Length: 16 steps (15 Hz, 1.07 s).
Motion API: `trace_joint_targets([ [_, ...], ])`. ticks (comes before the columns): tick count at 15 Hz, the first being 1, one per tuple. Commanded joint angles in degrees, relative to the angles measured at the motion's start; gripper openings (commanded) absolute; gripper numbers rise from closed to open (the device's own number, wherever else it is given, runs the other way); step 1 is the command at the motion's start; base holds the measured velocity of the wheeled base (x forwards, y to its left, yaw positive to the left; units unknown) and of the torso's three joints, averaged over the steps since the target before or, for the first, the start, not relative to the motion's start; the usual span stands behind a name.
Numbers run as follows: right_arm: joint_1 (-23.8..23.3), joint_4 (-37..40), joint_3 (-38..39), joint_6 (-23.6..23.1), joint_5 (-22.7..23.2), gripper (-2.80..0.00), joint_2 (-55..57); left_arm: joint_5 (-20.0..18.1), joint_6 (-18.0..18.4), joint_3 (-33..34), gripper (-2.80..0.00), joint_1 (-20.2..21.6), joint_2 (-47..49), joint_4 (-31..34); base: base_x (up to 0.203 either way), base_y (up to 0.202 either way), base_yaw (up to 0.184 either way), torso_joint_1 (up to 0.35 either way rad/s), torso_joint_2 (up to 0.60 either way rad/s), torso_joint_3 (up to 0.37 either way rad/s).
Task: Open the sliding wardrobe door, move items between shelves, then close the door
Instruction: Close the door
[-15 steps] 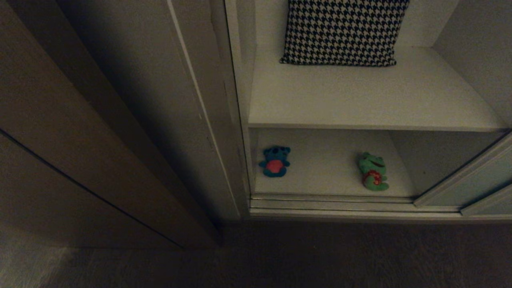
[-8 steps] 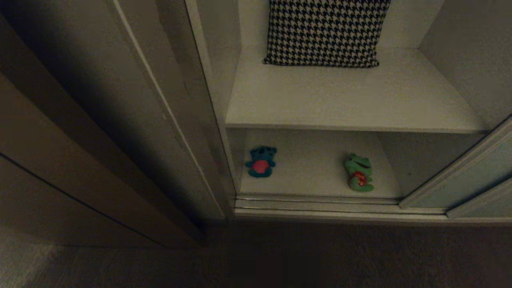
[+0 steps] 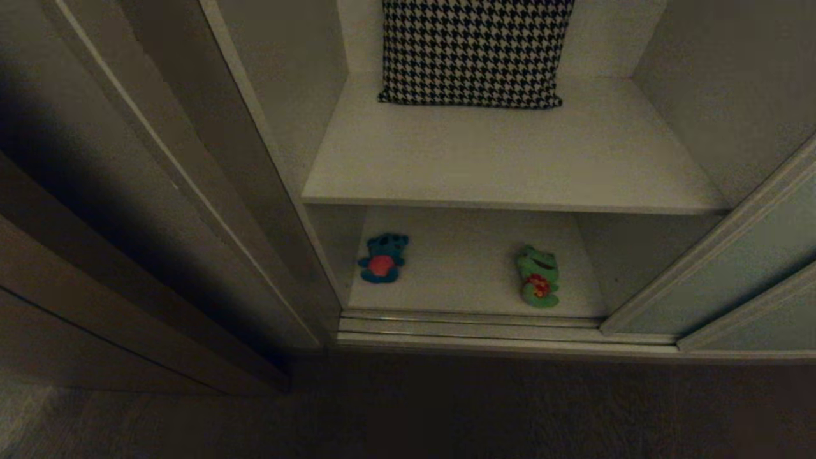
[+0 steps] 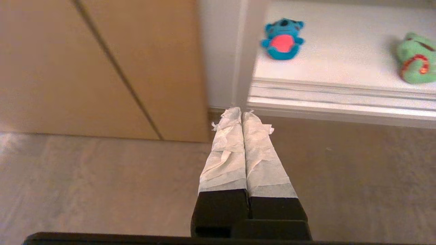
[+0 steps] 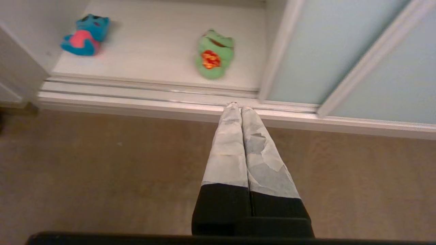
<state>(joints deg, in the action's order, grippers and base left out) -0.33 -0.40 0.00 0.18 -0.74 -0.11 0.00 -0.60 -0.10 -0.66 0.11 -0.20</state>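
Whole view shifted; 2 plush toys (image 3: 383, 258).

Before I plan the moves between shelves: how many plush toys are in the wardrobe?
2. The blue bear and the green frog both lie on the lower shelf. More could hide behind the pillow.

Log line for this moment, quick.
door: open | bear, frog: lower shelf | left gripper: shut, empty | right gripper: shut, empty

Houndstooth cushion (image 3: 475, 51): top cut off by the head view's edge. Green frog (image 4: 417, 59), beyond and to the side of left gripper (image 4: 241, 114): partly cropped at frame edge. Sliding wardrobe door (image 5: 340, 51): only its lower part shows.
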Motion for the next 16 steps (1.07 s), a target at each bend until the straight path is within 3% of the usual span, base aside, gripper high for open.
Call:
trace_joint_targets([
  [1,0.0,0.0,0.1,0.0,0.0,-2.8,0.1,0.0,0.0,0.0,-2.8,0.0,0.1,-0.1,0.0,-0.201,0.003,0.002,0.0,0.002],
  [10,0.0,0.0,0.1,0.0,0.0,-2.8,0.1,0.0,-0.1,0.0,-2.8,0.0,0.1,0.0,0.0,-0.195,0.002,0.003,0.0,0.001],
  [16,0.0,0.0,0.1,0.0,0.0,-2.8,0.1,0.0,-0.1,0.0,-2.8,0.0,0.1,-0.1,0.0,-0.019,0.0,0.0,0.0,0.0],
])
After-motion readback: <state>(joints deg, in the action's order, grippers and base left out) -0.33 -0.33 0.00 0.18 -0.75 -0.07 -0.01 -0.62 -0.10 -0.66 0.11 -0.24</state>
